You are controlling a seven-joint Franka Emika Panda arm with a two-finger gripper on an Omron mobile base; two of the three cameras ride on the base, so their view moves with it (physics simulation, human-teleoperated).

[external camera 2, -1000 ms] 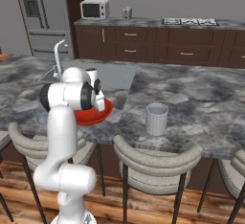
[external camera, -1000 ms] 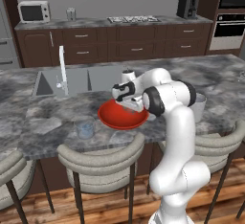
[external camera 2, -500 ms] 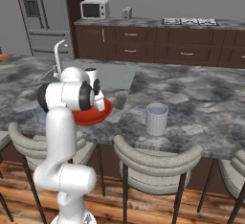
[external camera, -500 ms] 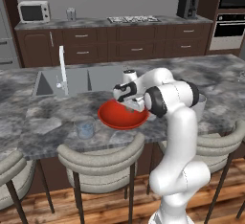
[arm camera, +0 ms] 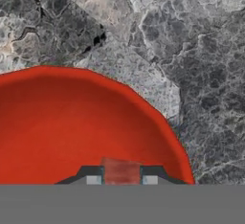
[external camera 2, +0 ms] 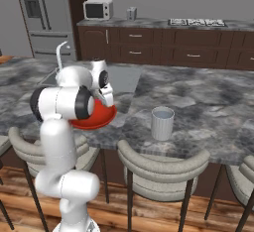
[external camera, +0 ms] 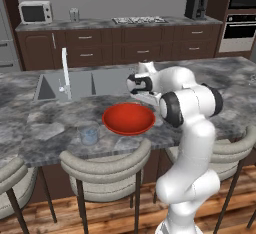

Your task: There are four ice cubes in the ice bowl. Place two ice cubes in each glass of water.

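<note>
Your gripper [arm camera: 121,179] sits over near edge of ice bowl [external camera: 128,119], fingertips pinching pale ice cube [arm camera: 121,170]. One glass of water [external camera: 89,135] just left of bowl; other glass [external camera 2: 162,123] well right of bowl on marble counter [external camera 2: 198,102].

My two base cameras look forward and down from behind the arm, sharing the red bowl [external camera: 128,118] mid-frame. My hand camera looks closely down on its rim.

One red bowl [external camera: 128,119], two glasses [external camera: 89,135] [external camera 2: 162,123], one ice cube [arm camera: 121,172]
</note>
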